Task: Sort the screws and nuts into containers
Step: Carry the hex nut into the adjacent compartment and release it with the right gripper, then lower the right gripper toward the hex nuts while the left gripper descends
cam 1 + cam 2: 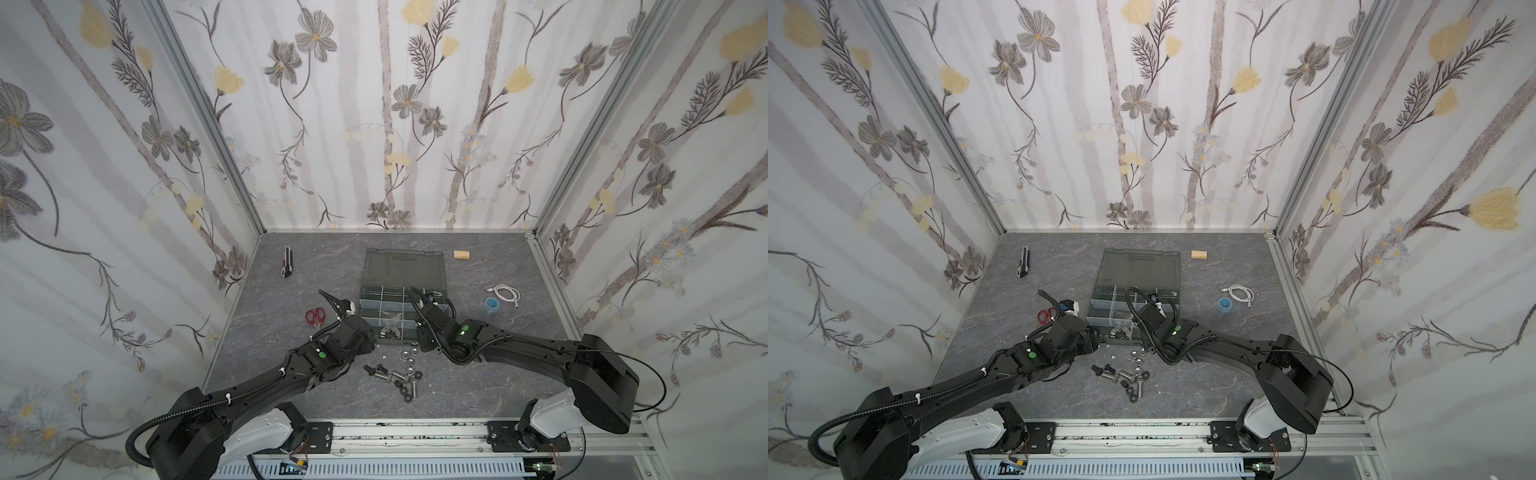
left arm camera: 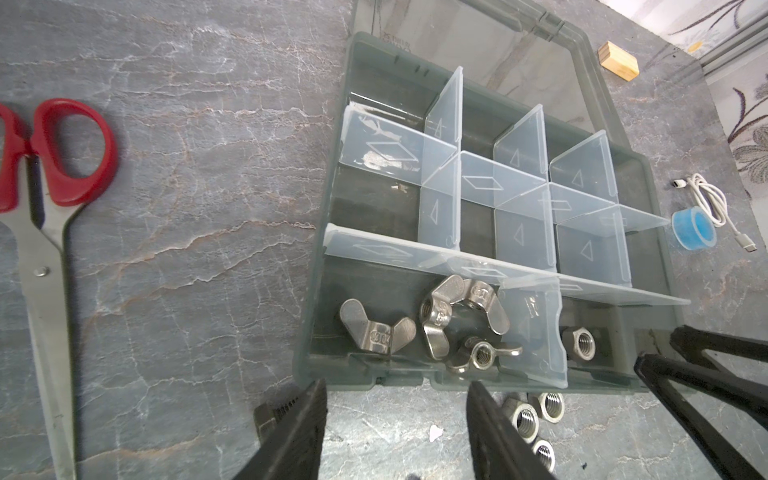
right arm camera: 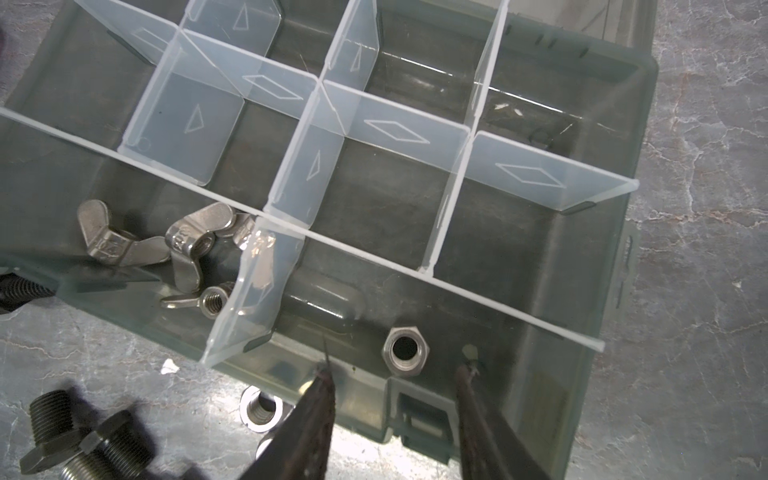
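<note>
The dark grey organizer case [image 1: 360, 305] [image 1: 1096, 309] lies open, with pale dividers forming the containers. Four silver wing nuts [image 2: 461, 307] [image 3: 120, 241] lie in its front-left compartment. One silver hex nut [image 3: 405, 350] [image 2: 578, 343] lies in the front-right compartment. My right gripper [image 3: 397, 368] hangs open just above that nut, holding nothing. My left gripper [image 2: 397, 390] is open and empty over the table just in front of the case. Loose screws and nuts [image 1: 399, 374] [image 1: 1125, 374] lie in a heap on the table nearer me. Both wrists hide the fingers in both top views.
The case lid [image 1: 405, 266] lies flat behind the compartments. Red scissors [image 1: 315, 316] [image 2: 54, 166] lie left of the case, with a utility knife [image 1: 286, 262] farther back. At the right are a wooden block [image 1: 461, 254], a blue tape roll [image 1: 491, 302] and a white cable [image 1: 505, 293].
</note>
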Robot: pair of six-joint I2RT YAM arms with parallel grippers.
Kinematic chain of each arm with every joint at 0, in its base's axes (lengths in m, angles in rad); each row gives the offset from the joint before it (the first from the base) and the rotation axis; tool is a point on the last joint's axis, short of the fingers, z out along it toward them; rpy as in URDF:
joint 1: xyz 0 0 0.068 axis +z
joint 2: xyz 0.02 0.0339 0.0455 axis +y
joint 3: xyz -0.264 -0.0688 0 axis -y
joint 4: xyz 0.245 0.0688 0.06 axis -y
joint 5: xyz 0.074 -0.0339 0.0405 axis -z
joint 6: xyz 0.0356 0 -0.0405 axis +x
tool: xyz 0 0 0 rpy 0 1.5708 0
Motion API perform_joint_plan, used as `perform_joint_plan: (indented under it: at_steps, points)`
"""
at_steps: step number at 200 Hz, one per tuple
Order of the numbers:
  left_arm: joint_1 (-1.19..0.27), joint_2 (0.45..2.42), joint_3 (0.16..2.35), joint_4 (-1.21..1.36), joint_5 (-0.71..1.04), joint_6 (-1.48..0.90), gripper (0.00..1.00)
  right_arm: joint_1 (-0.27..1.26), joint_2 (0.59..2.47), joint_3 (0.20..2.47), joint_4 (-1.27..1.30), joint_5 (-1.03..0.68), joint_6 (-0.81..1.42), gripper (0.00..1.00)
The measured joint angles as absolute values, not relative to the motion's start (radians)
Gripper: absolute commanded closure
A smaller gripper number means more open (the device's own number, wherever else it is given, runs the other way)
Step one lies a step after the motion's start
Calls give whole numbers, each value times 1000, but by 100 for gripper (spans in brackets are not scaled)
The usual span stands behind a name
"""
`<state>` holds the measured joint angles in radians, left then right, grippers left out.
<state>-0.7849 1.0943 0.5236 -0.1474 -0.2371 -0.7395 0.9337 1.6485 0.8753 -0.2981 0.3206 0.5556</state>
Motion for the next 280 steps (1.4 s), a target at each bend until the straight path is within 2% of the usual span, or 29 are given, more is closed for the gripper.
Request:
perform_joint_plan:
  at_steps: [79,135,208,280]
  points:
    - [-795,1135,543,-139,-203,-736,44,934,1545,852,-293,320,559,49]
    - [-878,1171,562,-130,-195,-734,44,938,1448,773,-287,319,576,48]
    - [-992,1331,633,-128,-199,-761,44,944,1321,644,-261,309,598,48]
    - [-1048,1473,716,-124,-194,-788,44,944,1296,603,-250,286,598,48]
